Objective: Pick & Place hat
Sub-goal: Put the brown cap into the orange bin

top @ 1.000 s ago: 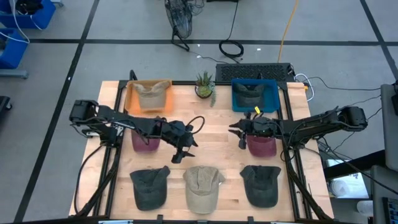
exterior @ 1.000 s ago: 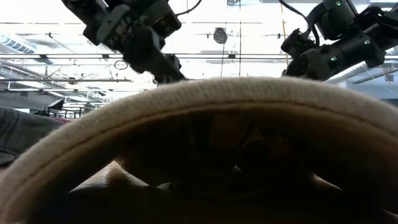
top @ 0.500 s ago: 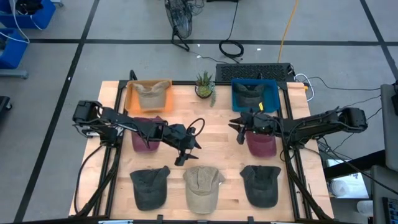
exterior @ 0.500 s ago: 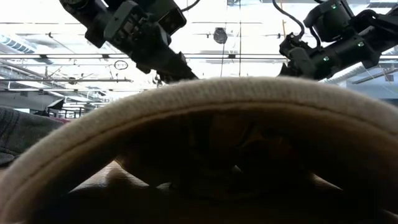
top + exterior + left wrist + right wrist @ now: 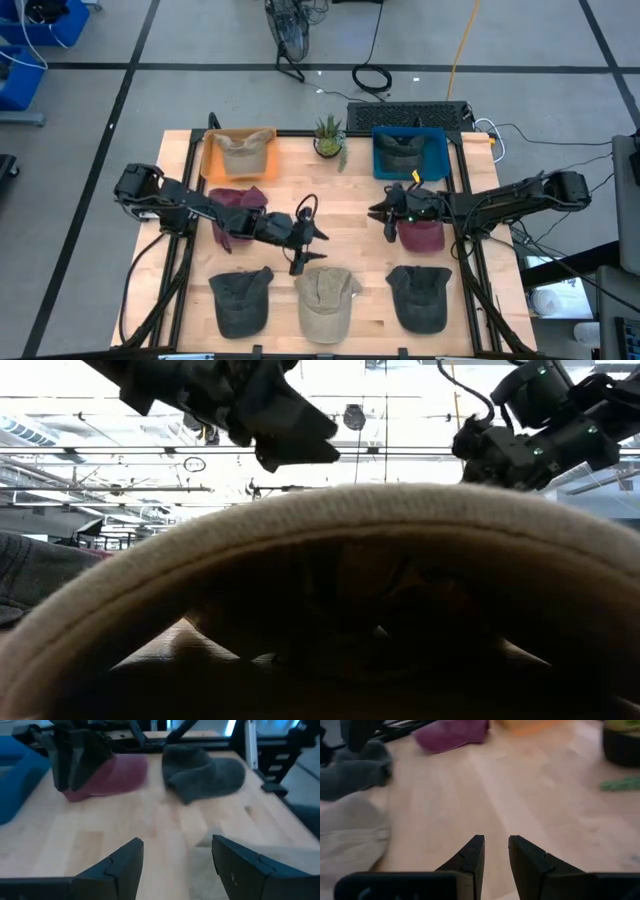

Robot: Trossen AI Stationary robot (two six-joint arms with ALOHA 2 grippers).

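Observation:
A beige hat (image 5: 325, 302) lies in the middle of the near row, between two dark grey hats (image 5: 240, 300) (image 5: 418, 297). Its brim (image 5: 320, 550) fills the low view. My left gripper (image 5: 308, 250) hangs open just beyond the beige hat's far side, above the table. Nothing is between its fingers (image 5: 125, 865). My right gripper (image 5: 380, 218) hovers next to the right maroon hat (image 5: 421, 234), its fingers (image 5: 472, 855) a narrow gap apart with nothing in it. A second maroon hat (image 5: 238, 212) lies under the left arm.
At the far edge stand an orange bin (image 5: 212, 160) with a beige hat in it, a potted plant (image 5: 328, 138), and a blue bin (image 5: 440, 150) with a dark hat in it. Bare wood (image 5: 345, 215) shows in the table's middle between the two grippers.
My left gripper has gone toward the table's near edge and a little to the right, closer to the beige hat, turning as it went. It stays open. No hat has moved.

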